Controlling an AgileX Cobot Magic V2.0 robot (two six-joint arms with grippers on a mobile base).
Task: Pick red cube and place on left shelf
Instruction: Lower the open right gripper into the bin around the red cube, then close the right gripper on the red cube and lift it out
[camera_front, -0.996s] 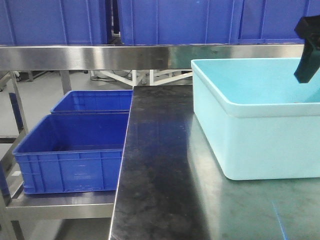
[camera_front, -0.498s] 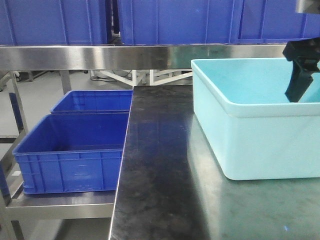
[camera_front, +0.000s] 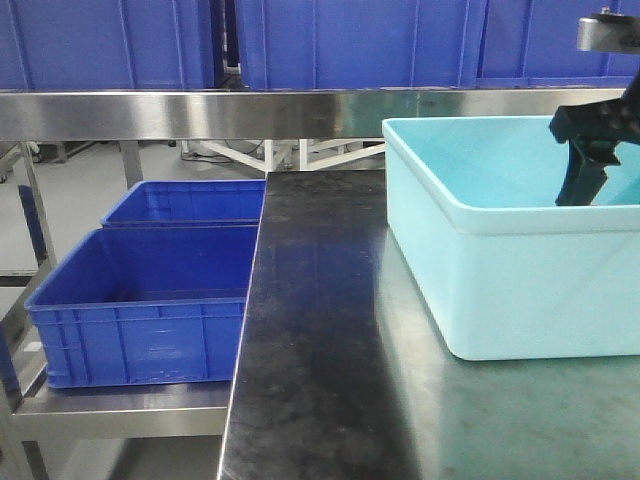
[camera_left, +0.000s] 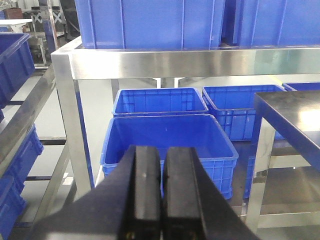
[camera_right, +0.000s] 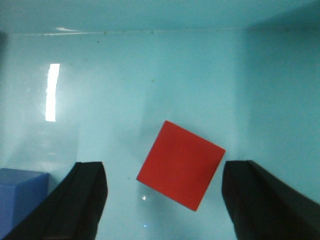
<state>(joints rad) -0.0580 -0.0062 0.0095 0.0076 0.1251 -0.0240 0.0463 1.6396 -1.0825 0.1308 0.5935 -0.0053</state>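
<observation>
Right wrist view: right end effector (camera_right: 165, 172) jaws wide apart, red cube (camera_right: 181, 165) framed between them, untouched; cube lies on floor of pale tub (camera_front: 500, 280) on desk (camera_front: 320, 380). Left end effector (camera_left: 162, 195) jaws together, empty. Grasp, lift and shelf placement all pending. Versus a second ago: right end effector lower, further left, dipping into tub

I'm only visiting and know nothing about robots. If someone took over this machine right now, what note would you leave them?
Left gripper: shut, empty, facing the blue crates on the left shelf.
Right gripper: open, inside the pale turquoise tub, over the red cube, not gripping it.
Cube: on the tub floor, askew to the fingers; a blue cube lies nearby.
Done: approach only.
Left: grasp, lift out, carry to the left shelf, release.
</observation>
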